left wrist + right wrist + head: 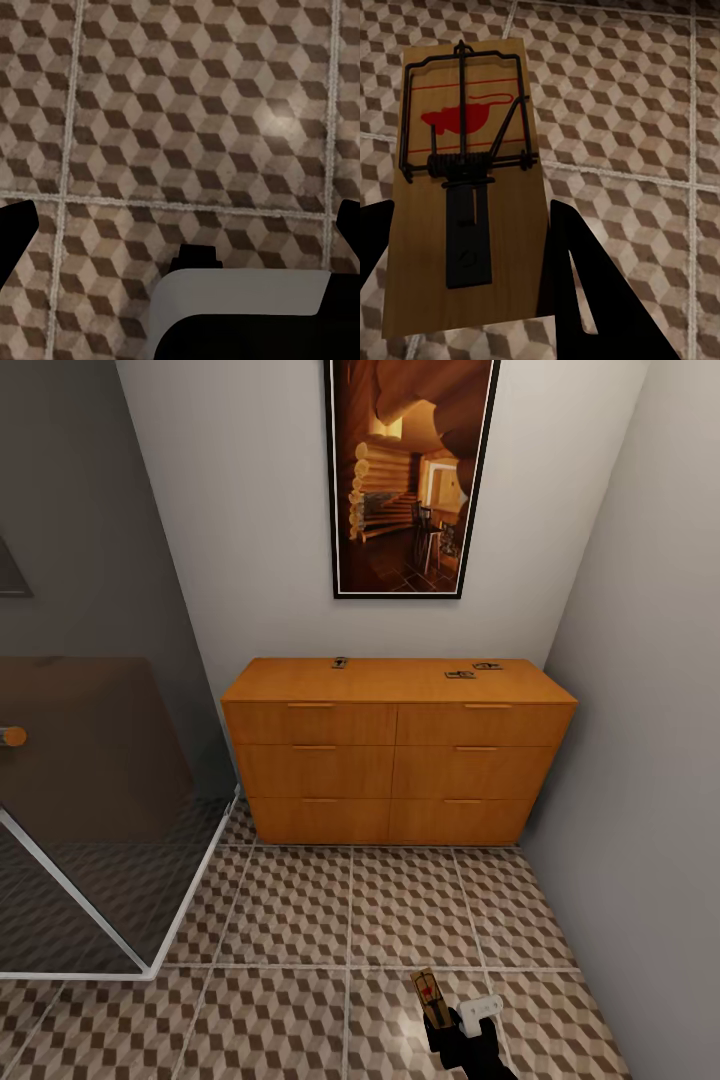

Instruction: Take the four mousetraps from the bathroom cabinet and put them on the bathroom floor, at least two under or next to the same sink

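While right hand (472,300) grips a mousetrap (465,187), head view adds cabinet (395,770).

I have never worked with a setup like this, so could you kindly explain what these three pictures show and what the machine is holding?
These are simulator renders from a wheeled two-armed robot. The large picture comes from its head camera, facing an orange-brown cabinet below a framed picture. Three mousetraps lie on top of it. The other two pictures come from cameras beside each gripper. The right gripper holds a fourth mousetrap above the patterned bathroom floor. The left gripper is open and empty above the tiles.
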You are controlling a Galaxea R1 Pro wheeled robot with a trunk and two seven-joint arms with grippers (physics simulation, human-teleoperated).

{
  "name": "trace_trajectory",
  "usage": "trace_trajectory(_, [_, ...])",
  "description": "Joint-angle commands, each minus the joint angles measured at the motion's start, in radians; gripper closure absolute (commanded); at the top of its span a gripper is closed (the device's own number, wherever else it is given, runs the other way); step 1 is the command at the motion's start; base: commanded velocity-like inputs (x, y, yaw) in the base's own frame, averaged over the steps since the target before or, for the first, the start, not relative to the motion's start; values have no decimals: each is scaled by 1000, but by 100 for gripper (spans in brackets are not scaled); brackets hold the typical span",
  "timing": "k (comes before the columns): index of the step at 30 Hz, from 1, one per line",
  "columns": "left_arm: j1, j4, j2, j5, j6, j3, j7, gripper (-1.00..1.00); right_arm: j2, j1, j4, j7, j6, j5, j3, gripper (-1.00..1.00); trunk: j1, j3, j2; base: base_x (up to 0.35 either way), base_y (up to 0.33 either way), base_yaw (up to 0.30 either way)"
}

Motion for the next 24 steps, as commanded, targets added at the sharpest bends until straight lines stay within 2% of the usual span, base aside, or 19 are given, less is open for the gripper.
trace_trajectory(1, [0, 0, 0, 1, -3, 0, 1, -100, 0, -1, 1, -3, -3, 2, 2, 100, 0, -1, 0, 0, 0, 0])
trace_trajectory(24, [0, 0, 0, 1, -3, 0, 1, -100, 0, -1, 1, -3, -3, 2, 2, 100, 0, -1, 0, 0, 0, 0])
